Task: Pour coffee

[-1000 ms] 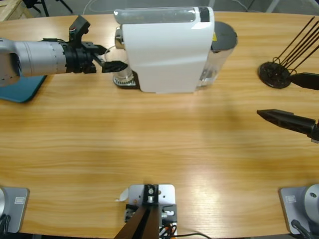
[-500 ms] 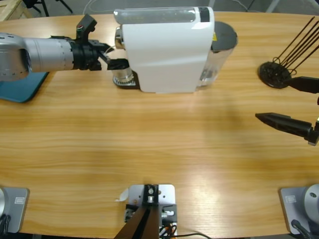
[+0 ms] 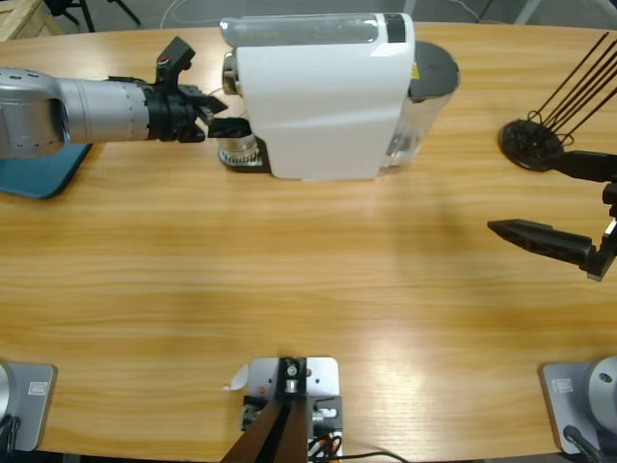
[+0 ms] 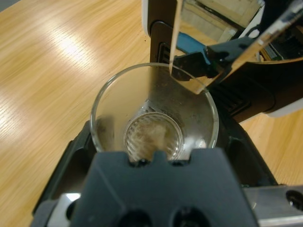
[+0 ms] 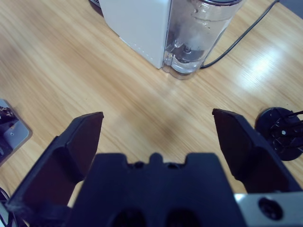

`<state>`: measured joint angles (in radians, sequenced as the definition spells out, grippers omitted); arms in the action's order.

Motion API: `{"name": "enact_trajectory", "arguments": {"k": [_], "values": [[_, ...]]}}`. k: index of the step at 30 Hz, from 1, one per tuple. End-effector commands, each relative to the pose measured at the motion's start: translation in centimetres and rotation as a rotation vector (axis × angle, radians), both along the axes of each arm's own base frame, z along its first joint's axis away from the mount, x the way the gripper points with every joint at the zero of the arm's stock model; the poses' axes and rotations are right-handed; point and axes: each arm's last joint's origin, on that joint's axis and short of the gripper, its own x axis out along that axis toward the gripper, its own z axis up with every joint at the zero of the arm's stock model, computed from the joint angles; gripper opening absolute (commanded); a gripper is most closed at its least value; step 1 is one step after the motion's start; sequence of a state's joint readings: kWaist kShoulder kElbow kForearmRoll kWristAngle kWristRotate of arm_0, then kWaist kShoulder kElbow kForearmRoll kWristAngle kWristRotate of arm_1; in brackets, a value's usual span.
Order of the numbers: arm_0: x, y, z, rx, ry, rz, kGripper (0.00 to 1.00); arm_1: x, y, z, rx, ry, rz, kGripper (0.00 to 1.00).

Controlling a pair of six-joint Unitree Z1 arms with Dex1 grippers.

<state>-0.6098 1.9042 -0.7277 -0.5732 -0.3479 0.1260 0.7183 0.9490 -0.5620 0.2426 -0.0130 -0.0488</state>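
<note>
Left gripper is at the white coffee machine on the table's far side, jaws set around a clear glass cup standing on the machine's drip tray under the spout. Over at the right edge, the right gripper hangs spread wide, holding nothing, near a black wire stand.

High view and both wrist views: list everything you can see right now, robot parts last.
white boxy coffee machine: one, white, table's far middle.
clear glass cup: one, transparent, on the machine's drip tray, between the left jaws.
blue flat tray: one, blue, left edge.
black round wire stand: one, black, far right.
long wooden table: one, light wood.
left pincer: one, black, around the cup.
right pincer: one, black, open, right edge.
</note>
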Motion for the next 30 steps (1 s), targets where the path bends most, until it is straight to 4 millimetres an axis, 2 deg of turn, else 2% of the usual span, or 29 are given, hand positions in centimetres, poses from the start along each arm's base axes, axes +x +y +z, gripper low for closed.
{"name": "enact_trajectory", "arguments": {"k": [1, 6, 14, 18, 21, 25, 30], "values": [[-0.4, 0.7, -1.1, 0.028, 0.039, 0.016, 0.476, 0.0, 0.1, -0.9, -0.027, 0.024, 0.006, 1.000], [-2.2, 4.3, 2.1, 0.068, 0.029, 0.125, 0.476, 0.0, 0.1, -0.9, -0.027, 0.024, 0.006, 1.000], [-7.3, 12.0, 6.6, 0.119, 0.006, 0.366, 0.476, -0.1, 0.1, -0.9, -0.024, 0.021, 0.007, 1.000], [-9.2, 14.5, 6.2, 0.151, -0.011, 0.518, 0.480, -0.2, 0.0, -0.9, -0.019, 0.018, 0.006, 1.000], [-9.7, 15.7, 5.3, 0.177, 0.015, 0.637, 0.481, -0.3, -0.1, -0.7, -0.010, 0.010, 0.006, 1.000], [-9.4, 17.7, 4.6, 0.187, 0.050, 0.801, 0.485, -0.5, -0.2, -0.7, -0.002, 0.008, 0.007, 1.000], [-7.7, 19.7, 4.3, 0.168, 0.039, 0.918, 0.485, -0.4, -0.1, -0.8, -0.004, 0.017, 0.010, 1.000]]}}
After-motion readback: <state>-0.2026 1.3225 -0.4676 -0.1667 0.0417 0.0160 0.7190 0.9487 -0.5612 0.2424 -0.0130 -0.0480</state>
